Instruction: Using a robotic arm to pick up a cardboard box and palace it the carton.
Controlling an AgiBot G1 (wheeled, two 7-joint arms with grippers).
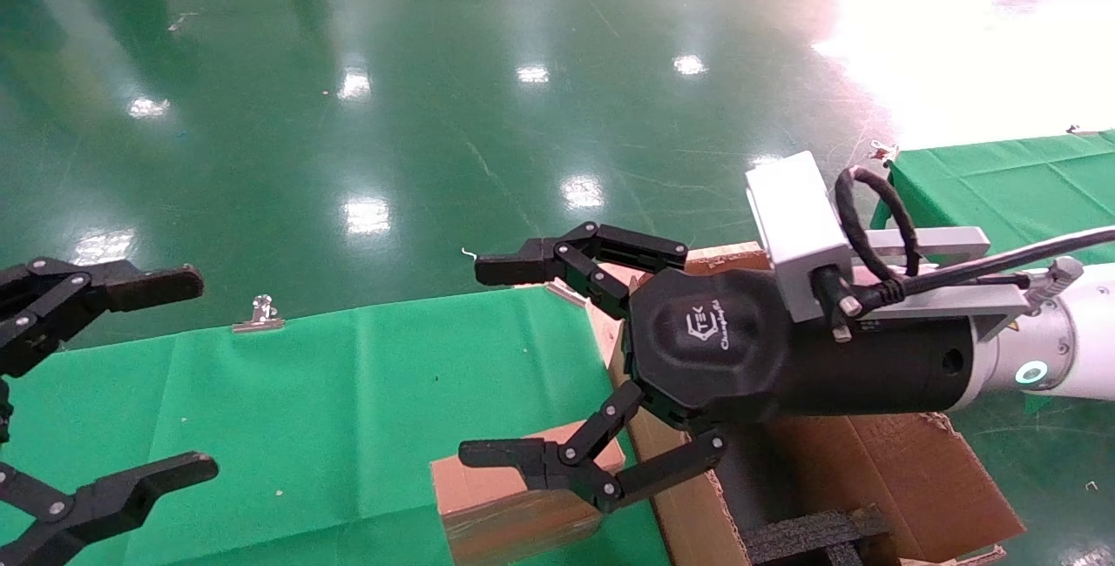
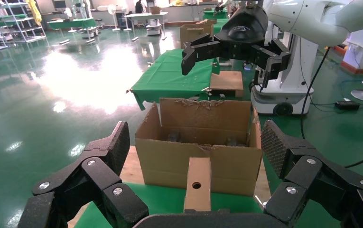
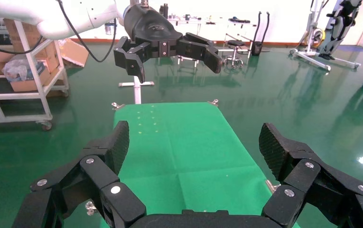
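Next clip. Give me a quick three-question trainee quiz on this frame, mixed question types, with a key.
1. True or false: the right gripper is clamped on the cardboard box.
2. Where does the cardboard box sit? A) inside the carton B) on the green cloth beside the carton C) on the floor
3. Fill in: the left gripper is ____ and holds nothing.

Key
1. False: its fingers are spread open above the box.
2. B: on the green cloth, next to the carton.
3. open
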